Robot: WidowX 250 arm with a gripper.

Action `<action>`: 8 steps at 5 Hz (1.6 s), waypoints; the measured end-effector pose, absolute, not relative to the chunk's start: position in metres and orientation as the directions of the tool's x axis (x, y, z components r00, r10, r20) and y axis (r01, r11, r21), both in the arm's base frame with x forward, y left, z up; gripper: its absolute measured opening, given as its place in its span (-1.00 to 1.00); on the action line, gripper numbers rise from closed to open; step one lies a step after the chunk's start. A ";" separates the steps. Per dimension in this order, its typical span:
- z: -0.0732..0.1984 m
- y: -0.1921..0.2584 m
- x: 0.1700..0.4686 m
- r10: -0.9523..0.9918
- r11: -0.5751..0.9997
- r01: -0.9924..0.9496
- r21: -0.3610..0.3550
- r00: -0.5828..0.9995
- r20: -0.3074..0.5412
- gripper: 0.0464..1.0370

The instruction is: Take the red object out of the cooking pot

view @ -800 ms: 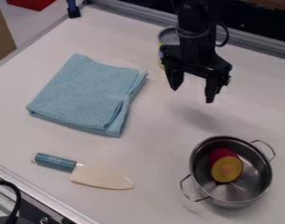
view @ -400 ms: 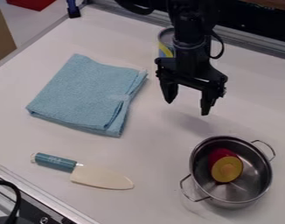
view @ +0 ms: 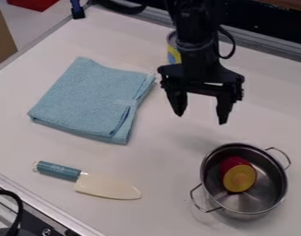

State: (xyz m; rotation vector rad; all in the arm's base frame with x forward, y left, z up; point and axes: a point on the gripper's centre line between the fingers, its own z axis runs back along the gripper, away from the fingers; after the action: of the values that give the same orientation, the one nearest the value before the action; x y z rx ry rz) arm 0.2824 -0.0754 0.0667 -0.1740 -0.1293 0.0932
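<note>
White is the one counter (view: 159, 159); past it, upper left, is one brown panel (view: 1, 37). One blue cloth (view: 88, 99) lies left; one gripper (view: 201, 119), upper centre, has jaws wide; one pot (view: 270, 173), lower right, holds one red object (view: 231, 163); one knife (view: 106, 186), lower left; one can (view: 173, 53).

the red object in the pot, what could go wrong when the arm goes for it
The round-ended red object with a yellow face lies against the inside wall of the shiny metal pot, so the open black gripper might knock the rim. The thin wire handle could also get snagged, dragging the pot.
</note>
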 end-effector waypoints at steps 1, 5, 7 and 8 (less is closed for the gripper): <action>0.069 -0.099 0.266 0.157 0.953 -0.144 -0.267 0.987 0.030 0.93; 0.051 -0.134 0.245 0.384 0.896 -0.373 -0.240 0.923 -0.002 0.93; 0.034 -0.139 0.245 0.416 0.883 -0.410 -0.228 0.909 -0.022 0.93; 0.025 -0.136 0.247 0.449 0.874 -0.441 -0.203 0.893 -0.007 0.93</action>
State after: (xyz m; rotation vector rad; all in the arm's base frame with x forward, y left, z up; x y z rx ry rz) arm 0.2467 -0.1356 0.0247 -0.2019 -0.0408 0.4651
